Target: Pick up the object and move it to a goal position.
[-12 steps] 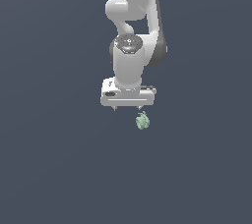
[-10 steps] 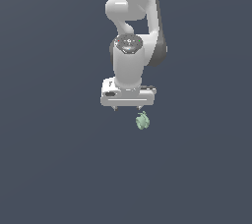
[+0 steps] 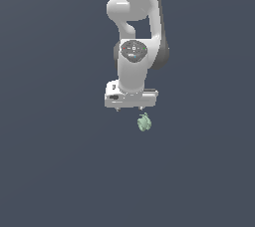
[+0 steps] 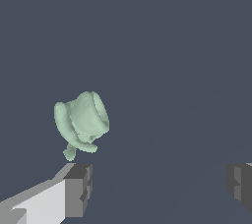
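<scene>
The object (image 3: pixel 144 122) is a small pale mint-green lumpy figurine on the dark grey ground. It lies just below my white gripper (image 3: pixel 129 108), under the finger on the exterior view's right. In the wrist view the object (image 4: pixel 81 122) sits just beyond one grey fingertip (image 4: pixel 78 188), not between the two. The gripper (image 4: pixel 160 186) is open wide and holds nothing. The other fingertip (image 4: pixel 241 183) is far off to the side of the object.
The white arm (image 3: pixel 137 17) rises straight above the gripper. A flat dark grey surface (image 3: pixel 60 171) fills both views, with nothing else on it.
</scene>
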`<state>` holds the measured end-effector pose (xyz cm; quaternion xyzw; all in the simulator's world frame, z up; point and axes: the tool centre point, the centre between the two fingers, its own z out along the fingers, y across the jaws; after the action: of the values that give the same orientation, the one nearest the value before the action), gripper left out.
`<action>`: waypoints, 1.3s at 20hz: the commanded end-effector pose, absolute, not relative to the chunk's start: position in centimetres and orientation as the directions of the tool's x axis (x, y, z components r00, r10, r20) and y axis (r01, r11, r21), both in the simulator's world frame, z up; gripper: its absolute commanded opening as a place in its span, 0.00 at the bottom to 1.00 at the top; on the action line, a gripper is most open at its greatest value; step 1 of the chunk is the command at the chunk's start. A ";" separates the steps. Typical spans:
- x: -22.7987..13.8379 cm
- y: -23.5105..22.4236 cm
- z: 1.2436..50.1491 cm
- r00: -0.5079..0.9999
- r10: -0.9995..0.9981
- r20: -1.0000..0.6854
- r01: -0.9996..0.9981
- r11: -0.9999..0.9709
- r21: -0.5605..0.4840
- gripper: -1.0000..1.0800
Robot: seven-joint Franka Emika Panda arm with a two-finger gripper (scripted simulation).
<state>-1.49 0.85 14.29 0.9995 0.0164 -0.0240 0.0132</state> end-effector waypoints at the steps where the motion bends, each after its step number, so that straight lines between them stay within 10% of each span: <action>1: -1.5 0.9 14.3 0.998 0.034 -0.048 0.035 -0.999 0.026 0.96; 26: -0.9 8.6 9.5 0.913 0.408 0.000 0.408 -0.913 0.000 0.96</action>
<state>-0.92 8.55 9.59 0.9786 0.2056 -0.0008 0.0002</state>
